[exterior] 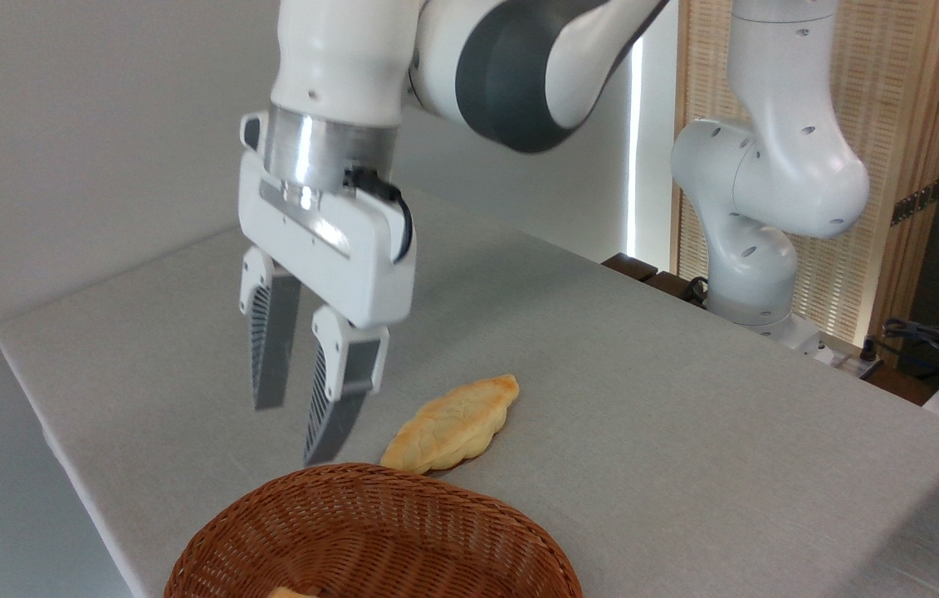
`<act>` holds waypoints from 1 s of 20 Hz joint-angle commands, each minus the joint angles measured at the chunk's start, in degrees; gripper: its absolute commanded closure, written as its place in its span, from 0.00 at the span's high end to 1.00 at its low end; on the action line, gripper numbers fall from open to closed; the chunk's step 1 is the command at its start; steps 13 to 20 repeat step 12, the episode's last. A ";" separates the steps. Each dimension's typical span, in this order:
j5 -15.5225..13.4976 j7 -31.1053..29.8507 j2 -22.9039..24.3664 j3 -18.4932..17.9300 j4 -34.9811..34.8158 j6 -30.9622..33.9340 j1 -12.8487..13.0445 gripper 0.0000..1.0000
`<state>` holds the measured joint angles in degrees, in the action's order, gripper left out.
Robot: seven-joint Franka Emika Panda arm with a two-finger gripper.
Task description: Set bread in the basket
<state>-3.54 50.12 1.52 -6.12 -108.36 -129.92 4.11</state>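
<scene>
The end effector [295, 432] hangs above the worktop [643, 399], just behind the far rim of the basket [378, 531], with its two ribbed grey fingers [268, 340] spread apart and nothing between them. The fingers point down and tilt slightly toward the basket; the nearer one ends close over the rim, though whether it touches the wicker cannot be told. The basket sits at the front edge of the view, cut off by the bottom of the frame, and its woven inside is mostly bare. At the very bottom edge, inside the basket, a small pale orange scrap [290, 592] shows; it may be the bread, but too little of it is visible to say for sure. To the right of the fingers, lying flat on the grey cloth just behind the basket rim, is a pale golden leaf-shaped pastry [452, 423], apart from the end effector. The white arm [768, 166] rises from its base at the far right corner of the worktop.
</scene>
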 commanded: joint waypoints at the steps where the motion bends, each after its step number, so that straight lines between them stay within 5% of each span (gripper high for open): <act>1: -0.94 -3.35 2.78 0.94 1.66 7.63 0.11 1.00; 3: -0.94 -3.36 2.96 0.59 2.54 14.92 0.02 1.00; 12: -1.03 -6.44 2.96 0.15 3.42 23.73 -0.51 1.00; 20: -1.03 -6.44 2.96 0.15 3.42 23.73 -0.51 1.00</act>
